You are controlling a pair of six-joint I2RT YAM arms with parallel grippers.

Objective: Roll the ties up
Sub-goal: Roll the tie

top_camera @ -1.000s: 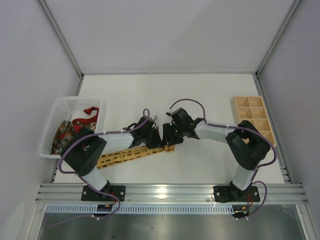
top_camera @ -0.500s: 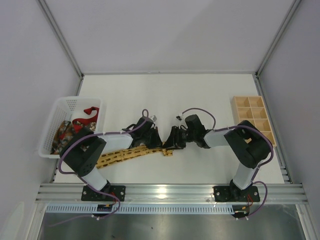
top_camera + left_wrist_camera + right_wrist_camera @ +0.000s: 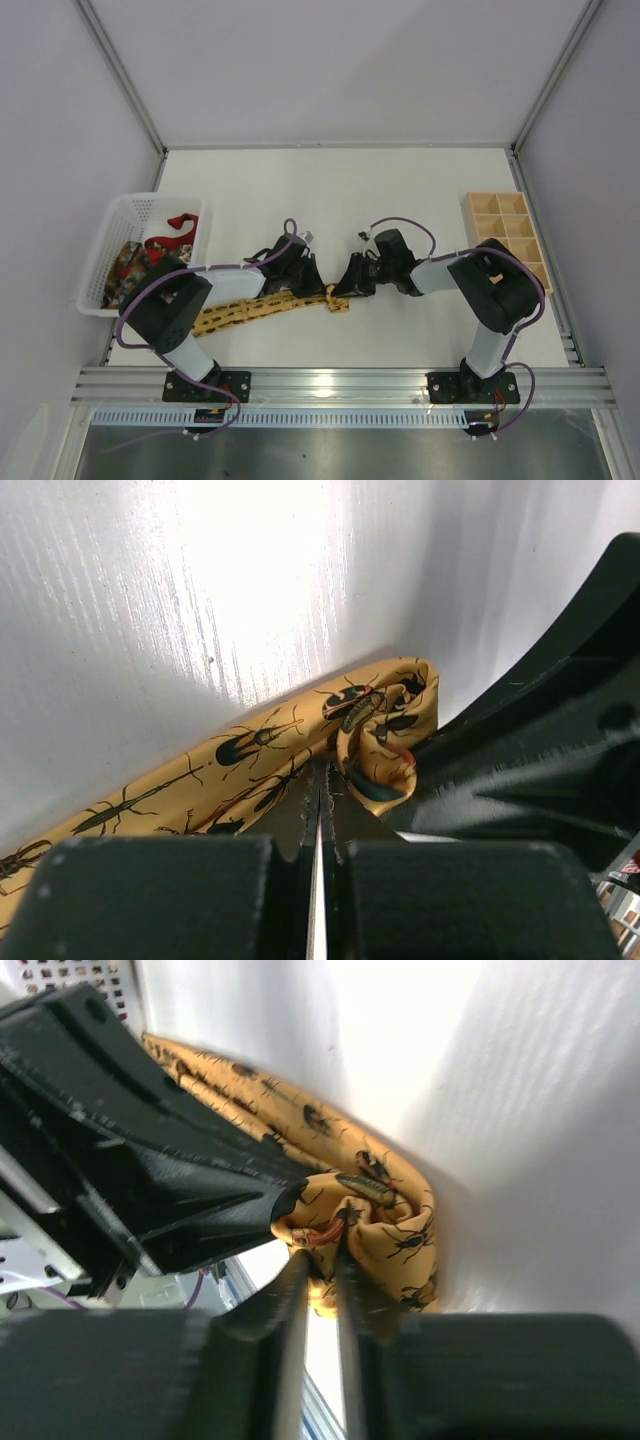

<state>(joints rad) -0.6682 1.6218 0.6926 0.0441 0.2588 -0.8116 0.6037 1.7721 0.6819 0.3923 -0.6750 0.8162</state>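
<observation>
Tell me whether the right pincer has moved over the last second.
Yes. The right pincer has shifted slightly toward the near edge of the white table, ending level with the near end of the wooden compartment tray.

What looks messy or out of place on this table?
The yellow-gold insect-patterned fabric necktie has one end scrunched into a loose, uneven wad where the left pincer and right pincer meet, not a tidy roll. Nothing looks spilled or damaged.
</observation>
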